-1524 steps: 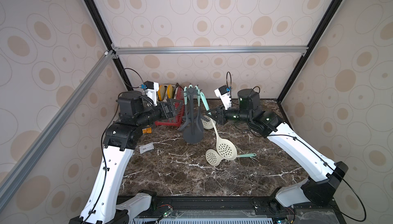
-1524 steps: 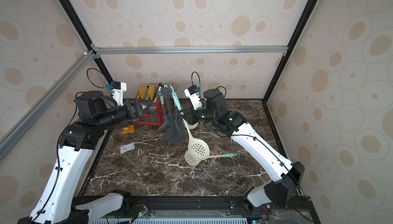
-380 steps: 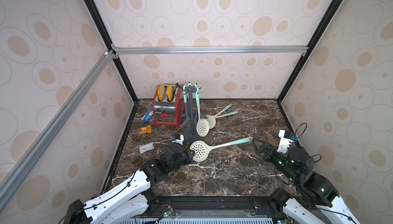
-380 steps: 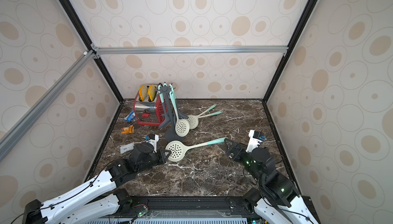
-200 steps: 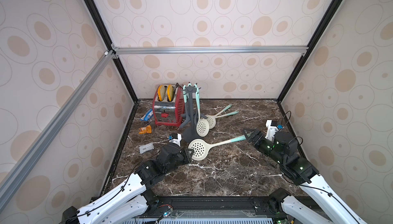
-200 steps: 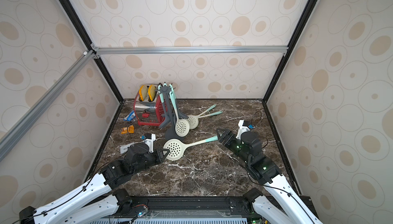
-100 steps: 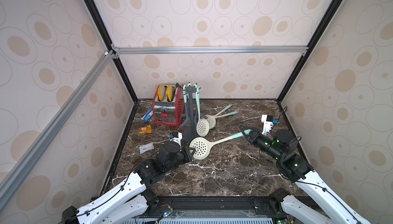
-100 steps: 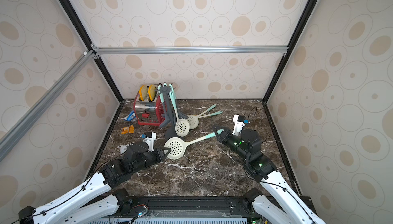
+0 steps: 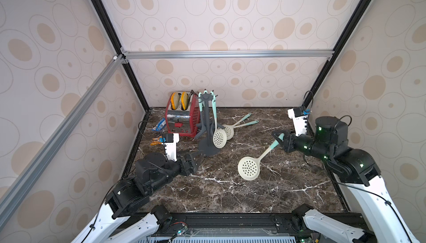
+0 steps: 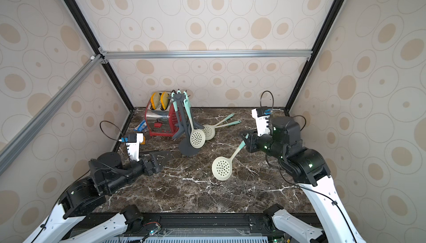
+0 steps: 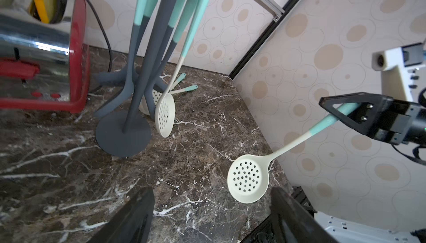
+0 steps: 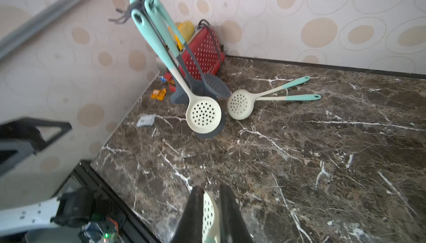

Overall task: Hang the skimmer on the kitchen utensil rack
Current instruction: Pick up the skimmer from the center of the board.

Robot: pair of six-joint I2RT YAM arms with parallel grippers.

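In both top views the right hand (image 9: pixel 276 137) clamps the teal handle end of the skimmer (image 9: pixel 249 171) right of centre, bowl drooping lower-left toward the bench (image 9: pixel 230 198). The kitchen utensil rack (image 9: pixel 208 150) stands upper left, nearer the left hand (image 9: pixel 194 158). Left wrist view: that hand's fingers (image 11: pixel 134 217) gape wide, empty; right wrist view: the rack lies ahead of the gripped skimmer.

The table (image 9: pixel 230 191) is a dark brown marble-patterned slab with white veins, walled in at the back and both sides. Toward its back left corner stand a red and chrome toaster (image 9: pixel 182 122) and, just beside it, the kitchen utensil rack (image 9: pixel 207 150) on its round base. Two cream skimmers (image 9: pixel 229 130) lie behind the rack with their teal handles fanned apart, and a blue packet (image 9: pixel 160 124), a small orange item (image 9: pixel 155 141) and a grey card (image 12: pixel 145 120) lie near the left wall.
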